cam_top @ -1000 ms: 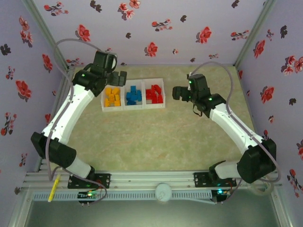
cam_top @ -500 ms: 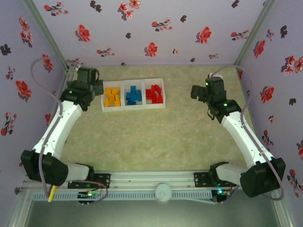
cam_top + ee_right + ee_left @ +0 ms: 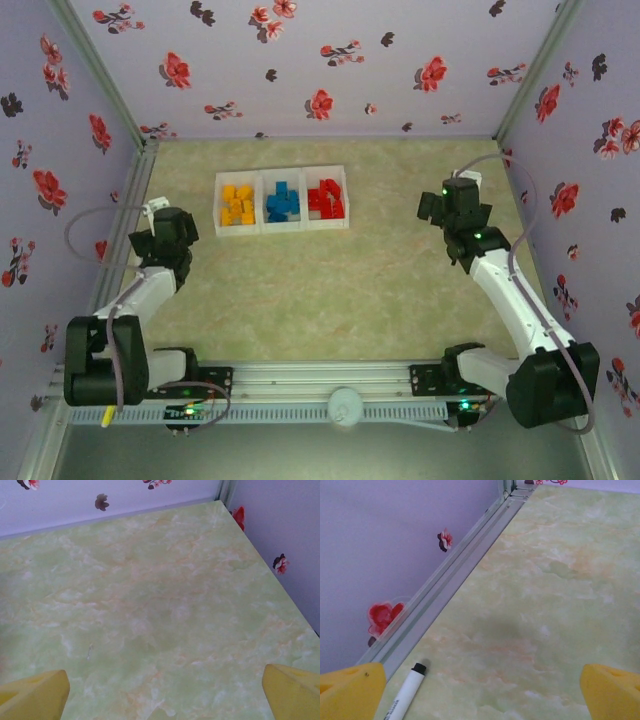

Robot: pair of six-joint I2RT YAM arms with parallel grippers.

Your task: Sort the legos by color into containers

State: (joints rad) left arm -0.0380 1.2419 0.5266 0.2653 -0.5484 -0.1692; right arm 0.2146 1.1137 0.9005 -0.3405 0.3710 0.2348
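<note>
what changed: both arms have backed off the tray over the last second. The left one was hanging over the yellow end and is now tucked down by the left wall, and the right one has swung out toward the right wall
what that means: looks to me like the sorting is done and they're just parking
left gripper: jaws spread wide, nothing in them, over bare table, with a marker lying next to the wall rail
right gripper: same deal — wide apart, empty, bare table under it
tray spot: far side of the table, a bit left of centre, well apart from both grippers
left compartment: yellow legos, nothing else that I can make out
middle compartment: blue legos
right compartment: red legos
strays: can't spot a loose brick on the table from above — though they're tiny, so don't quote me
</note>
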